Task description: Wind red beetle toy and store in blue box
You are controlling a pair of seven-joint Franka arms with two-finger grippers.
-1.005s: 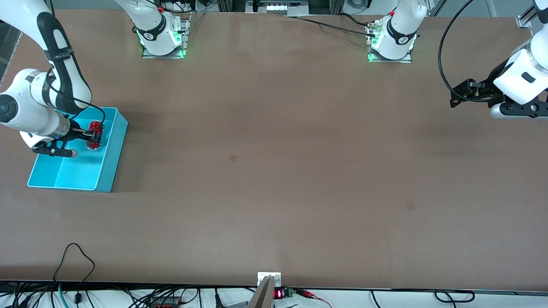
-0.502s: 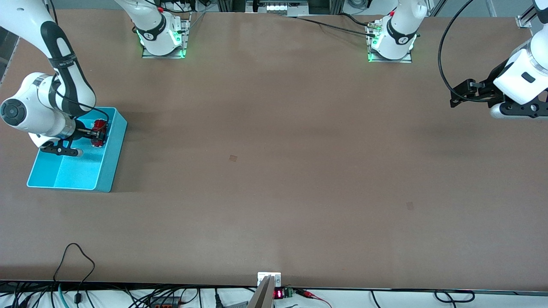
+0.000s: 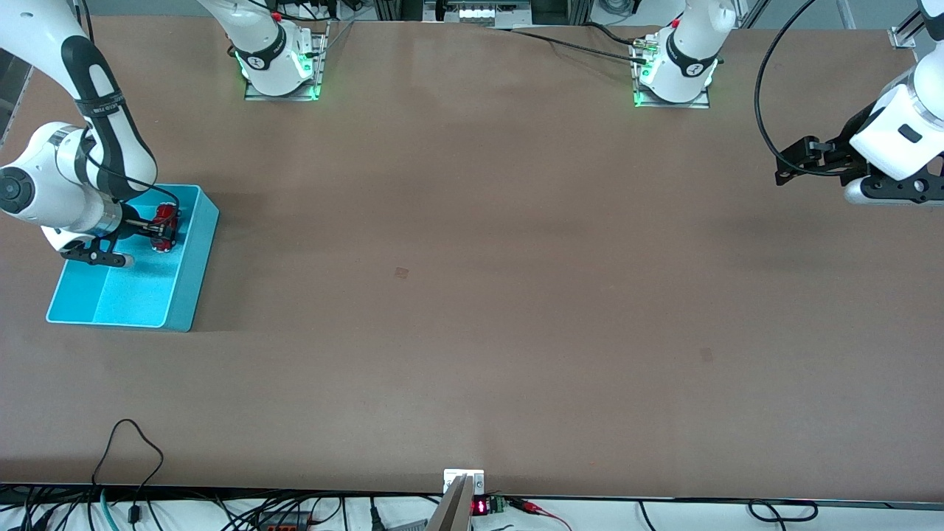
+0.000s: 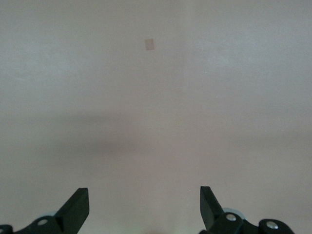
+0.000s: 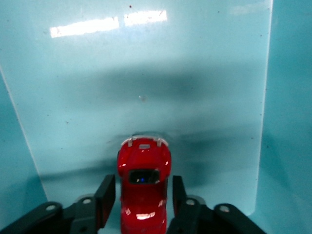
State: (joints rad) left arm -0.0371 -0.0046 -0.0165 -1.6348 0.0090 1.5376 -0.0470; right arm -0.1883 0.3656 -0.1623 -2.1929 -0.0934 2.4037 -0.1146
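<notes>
Both fingers of my right hand [image 5: 139, 202] now part slightly from the beetle [image 5: 143, 187] down inside the box [image 3: 184, 295], so storing looks nearly done, while my left hand [image 4: 144, 207] waits open over bare counter [image 3: 472, 295].

No legible text, red digits on the small display [image 3: 479, 507] too small to read
</notes>
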